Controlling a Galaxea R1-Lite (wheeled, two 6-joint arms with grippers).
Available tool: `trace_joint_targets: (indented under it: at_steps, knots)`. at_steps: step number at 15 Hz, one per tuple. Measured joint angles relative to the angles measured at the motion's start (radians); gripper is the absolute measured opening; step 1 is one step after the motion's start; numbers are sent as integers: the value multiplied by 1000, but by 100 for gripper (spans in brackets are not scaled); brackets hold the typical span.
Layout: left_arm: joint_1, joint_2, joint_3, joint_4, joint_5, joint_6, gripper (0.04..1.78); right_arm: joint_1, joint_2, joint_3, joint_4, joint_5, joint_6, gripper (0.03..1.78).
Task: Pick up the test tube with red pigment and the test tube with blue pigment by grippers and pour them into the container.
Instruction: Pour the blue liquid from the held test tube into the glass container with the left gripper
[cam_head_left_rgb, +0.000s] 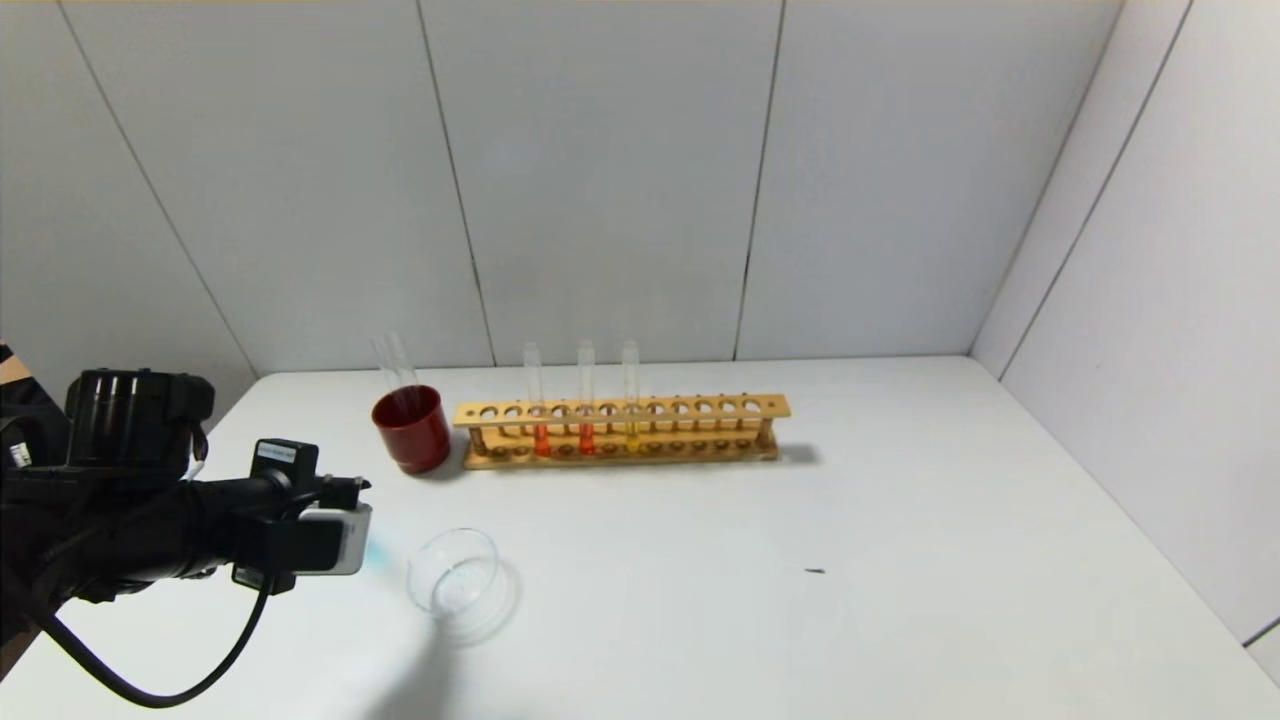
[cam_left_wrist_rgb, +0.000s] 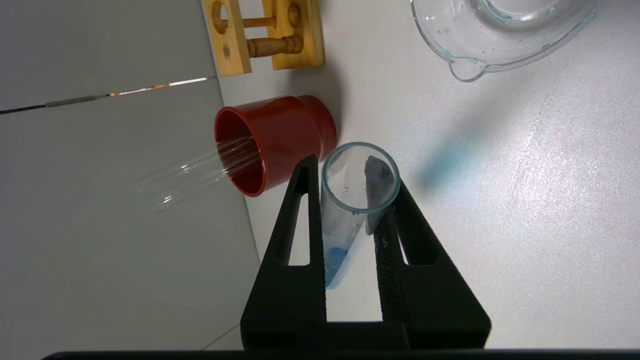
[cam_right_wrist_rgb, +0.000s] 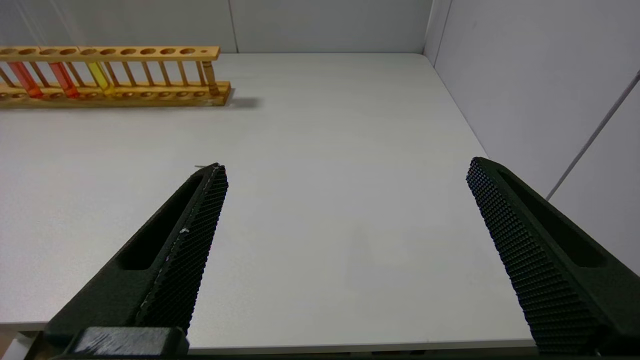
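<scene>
My left gripper (cam_left_wrist_rgb: 352, 175) is shut on the test tube with blue pigment (cam_left_wrist_rgb: 350, 220); a little blue liquid (cam_left_wrist_rgb: 334, 262) sits near its round end. In the head view the left arm (cam_head_left_rgb: 200, 530) holds it just left of the container (cam_head_left_rgb: 455, 585), apart from it. The container, a clear glass dish with a pour lip (cam_left_wrist_rgb: 467, 72), shows faint blue traces on its rim. The test tube with red pigment (cam_head_left_rgb: 541, 440) stands in the wooden rack (cam_head_left_rgb: 700, 408), also seen in the right wrist view (cam_right_wrist_rgb: 22, 77). My right gripper (cam_right_wrist_rgb: 346, 167) is open and empty over the table's near right part.
A dark red cup (cam_head_left_rgb: 412, 428) with clear empty tubes (cam_left_wrist_rgb: 200, 175) stands left of the rack. A deeper red tube (cam_head_left_rgb: 587, 440) and a yellow tube (cam_head_left_rgb: 632, 438) stand in the rack too. White walls close the back and right sides.
</scene>
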Motion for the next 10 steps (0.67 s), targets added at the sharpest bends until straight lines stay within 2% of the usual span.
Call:
trace_joint_targets:
  at_steps: [5,9,10]
  knots:
    - [-56,27,-4,0,97,76,33,0,0,0,0,0,0,175]
    - [-115,42,-42,22,216,117,33,0,0,0,0,0,0,175]
    - [-130,48,-49,24,219,120,33,0,0,0,0,0,0,175]
